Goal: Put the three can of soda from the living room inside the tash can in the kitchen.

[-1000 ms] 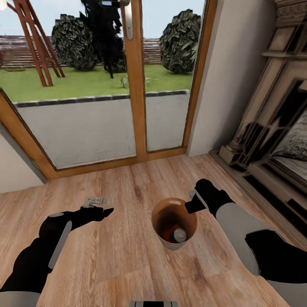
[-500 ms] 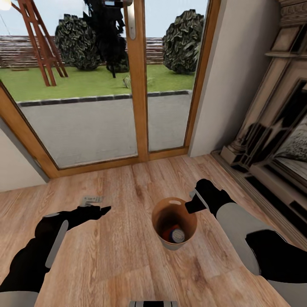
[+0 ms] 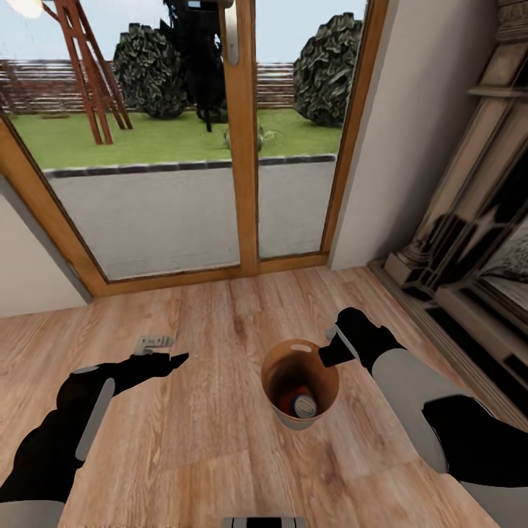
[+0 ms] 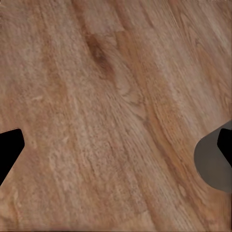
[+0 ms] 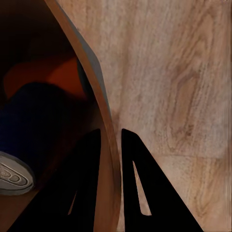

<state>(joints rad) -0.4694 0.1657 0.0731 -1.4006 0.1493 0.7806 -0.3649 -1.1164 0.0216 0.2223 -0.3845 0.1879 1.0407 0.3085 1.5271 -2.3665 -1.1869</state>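
The tash can (image 3: 275,364), a small tapered bucket with a brown inside, hangs just above the warm wood floor in front of me. My right gripper (image 3: 328,354) is shut on its rim (image 5: 109,145), one finger inside the wall and one outside. Cans of soda (image 3: 299,403) lie at its bottom: an orange one (image 5: 53,72) and a dark blue one (image 5: 34,125) with a silvery top. How many are inside I cannot tell. My left gripper (image 3: 172,359) is open over bare floorboards, its fingers (image 4: 9,150) wide apart and holding nothing.
Wood-framed glass doors (image 3: 242,147) stand straight ahead, with a garden behind them. A pale wall (image 3: 396,147) meets the fireplace surround (image 3: 469,242) on the right. Open wood floor (image 3: 205,440) lies around the bucket and to the left.
The whole view has shifted, the doors and fireplace sliding slightly rightward, so the camera moved. The right arm and the bucket keep their places in the view, but the left arm has moved slightly left.
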